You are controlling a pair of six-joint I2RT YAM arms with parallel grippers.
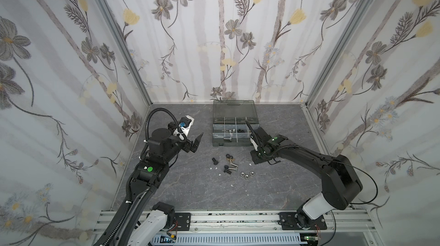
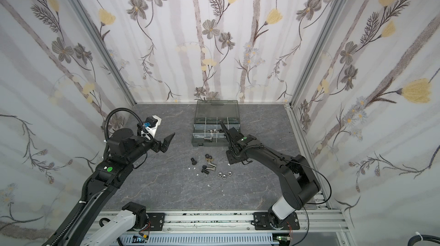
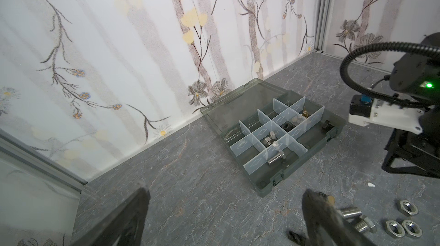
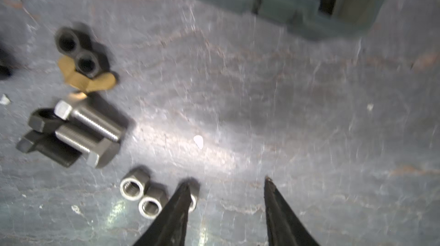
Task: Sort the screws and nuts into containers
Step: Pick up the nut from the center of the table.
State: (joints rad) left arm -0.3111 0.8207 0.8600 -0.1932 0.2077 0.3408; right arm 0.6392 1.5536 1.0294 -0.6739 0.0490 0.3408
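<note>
The organizer case (image 1: 226,145) sits at the upper centre of both top views, against the back wall. Its smoky lid (image 1: 233,109) is folded flat away, so every compartment is open from above.

The left wrist view shows the sorting rule, one kind per cell:
- The sorted silver nuts (image 3: 270,139) share one cell.
- A silver screw (image 3: 276,158) lies in the cell beside them.
- A black nut (image 3: 287,126) and a brass wing nut (image 3: 304,114) each have their own cell.
- A stored black screw (image 3: 326,125) rests in the end cell nearest the right arm.

The right end effector (image 4: 226,180) hangs by that end of the case, fingers apart with nothing between them. I judge it is free to fetch the next part.

Below the case in the top views, the unsorted pile lies bunched on the table (image 1: 190,190), within reach of both arms:
- a lone black screw (image 1: 215,160)
- two black nuts (image 4: 78,52) over a loose wing nut (image 4: 88,80)
- two silver screws (image 4: 90,123) across black screws (image 4: 40,121)
- three loose silver nuts (image 4: 132,186)

The left end effector (image 3: 225,191) hovers left of the case, fingers wide apart and empty, clear of the right arm's path.
</note>
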